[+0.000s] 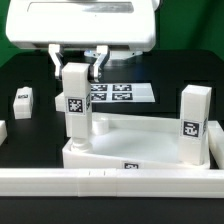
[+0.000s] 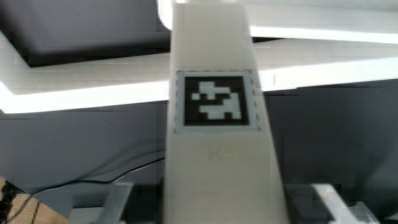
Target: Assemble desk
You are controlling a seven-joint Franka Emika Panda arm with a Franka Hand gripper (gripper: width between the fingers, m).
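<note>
The white desk top [image 1: 150, 147] lies flat on the black table. One tagged leg [image 1: 195, 118] stands upright in its corner at the exterior view's right. A second tagged leg [image 1: 75, 103] stands upright on the corner at the exterior view's left, its foot at the socket. My gripper [image 1: 76, 70] comes down from above and is shut on this leg's upper end, one finger on each side. In the wrist view the leg [image 2: 217, 110] runs down from between my fingers [image 2: 135, 200] to the bright desk top [image 2: 80, 90]; the picture's bottom edge cuts off the leg's top.
A loose tagged leg [image 1: 22, 100] lies on the table at the exterior view's left. The marker board [image 1: 122, 94] lies behind the desk top. A long low white rail [image 1: 110, 181] runs along the front edge. A white part [image 1: 2, 130] shows at the left edge.
</note>
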